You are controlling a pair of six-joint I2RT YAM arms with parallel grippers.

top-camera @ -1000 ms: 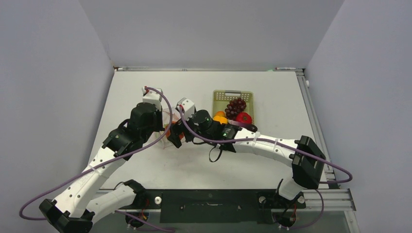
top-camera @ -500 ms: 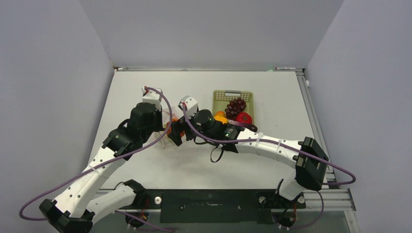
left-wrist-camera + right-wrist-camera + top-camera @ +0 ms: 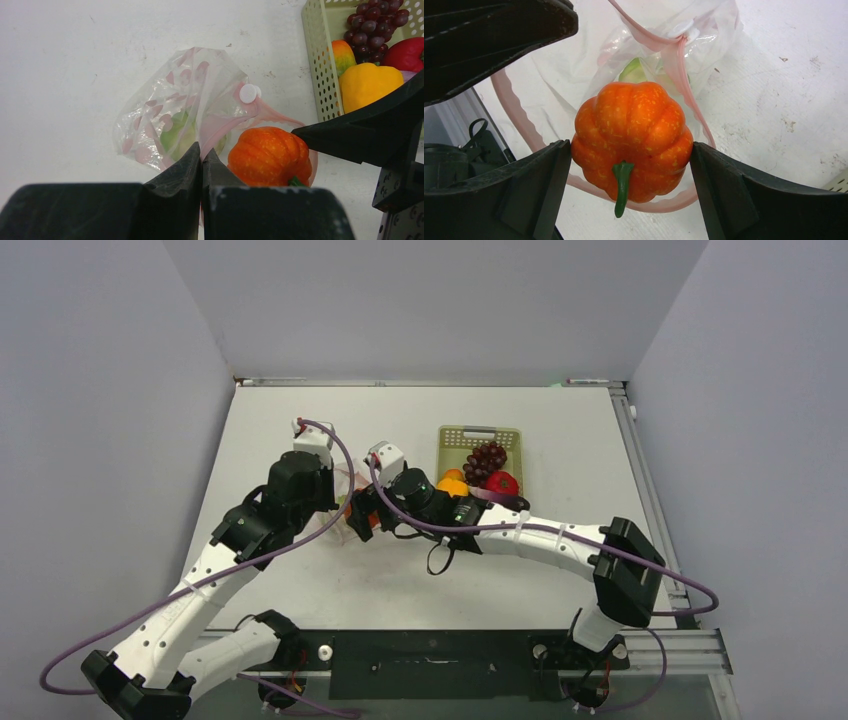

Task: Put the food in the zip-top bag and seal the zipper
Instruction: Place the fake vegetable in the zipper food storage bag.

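1. White worktop (image 3: 570, 440), grey walls on 3 sides.
2. Both arms reach in from the near edge and meet left of centre. A purple cable (image 3: 345, 462) loops along each.
3. Zip-top bag (image 3: 343, 486) lies crumpled btwn the two wrists. It is mostly hidden from above, but the zipper can be made out in the wrist views.
4. Left hand (image 3: 332, 508) is at the bag's left side, under its own wrist; its grip isn't legible from above.
5. Right hand (image 3: 362, 512) is at the bag's right side, w/ an orange piece (image 3: 354, 516) at its tip, over the bag.
6. Pale green basket (image 3: 480, 430) sits right of the hands and apart from the bag. It holds dark grapes (image 3: 487, 458), a red piece (image 3: 502, 483) and a yellow-orange piece (image 3: 452, 482), the right forearm crossing its near edge.
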